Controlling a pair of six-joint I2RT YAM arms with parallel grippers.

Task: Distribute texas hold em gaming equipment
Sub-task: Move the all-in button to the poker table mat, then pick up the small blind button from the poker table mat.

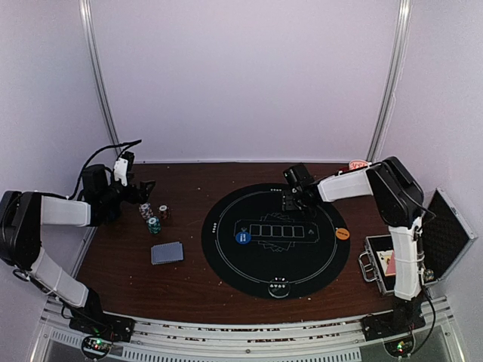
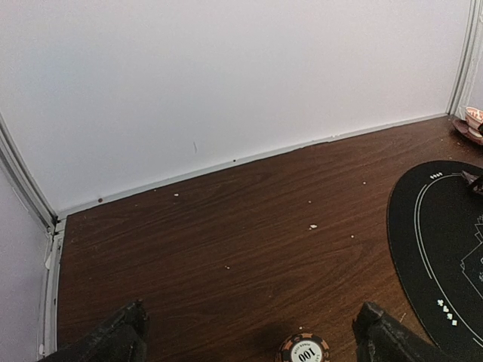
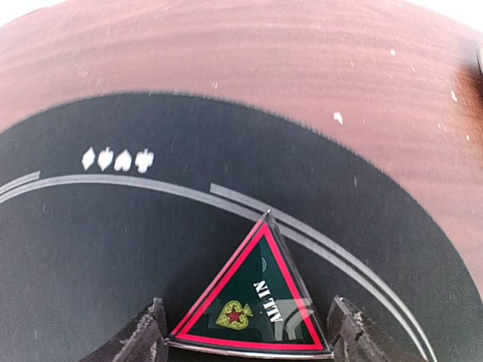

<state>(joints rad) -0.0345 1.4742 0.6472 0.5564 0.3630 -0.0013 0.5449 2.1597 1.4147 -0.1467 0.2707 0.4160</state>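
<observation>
In the right wrist view a red triangle marker (image 3: 249, 302) with a dark green face lies on the black mat (image 3: 113, 256). My right gripper (image 3: 245, 339) is shut on it, one finger against each base corner. From above, this gripper (image 1: 297, 204) is at the mat's far edge. My left gripper (image 1: 141, 188) hangs open over the far left of the table, just behind three chip stacks (image 1: 154, 224). Low between its fingers (image 2: 113, 339) a brown-edged chip (image 2: 303, 349) shows, untouched. A grey-blue card deck (image 1: 167, 253) lies left of the mat. A blue disc (image 1: 242, 237) and an orange disc (image 1: 342, 233) sit on the mat.
An open metal case (image 1: 423, 249) stands at the right table edge beside the right arm. A red-patterned cup and saucer (image 2: 474, 121) sits at the back right by the wall. White walls close the back and sides.
</observation>
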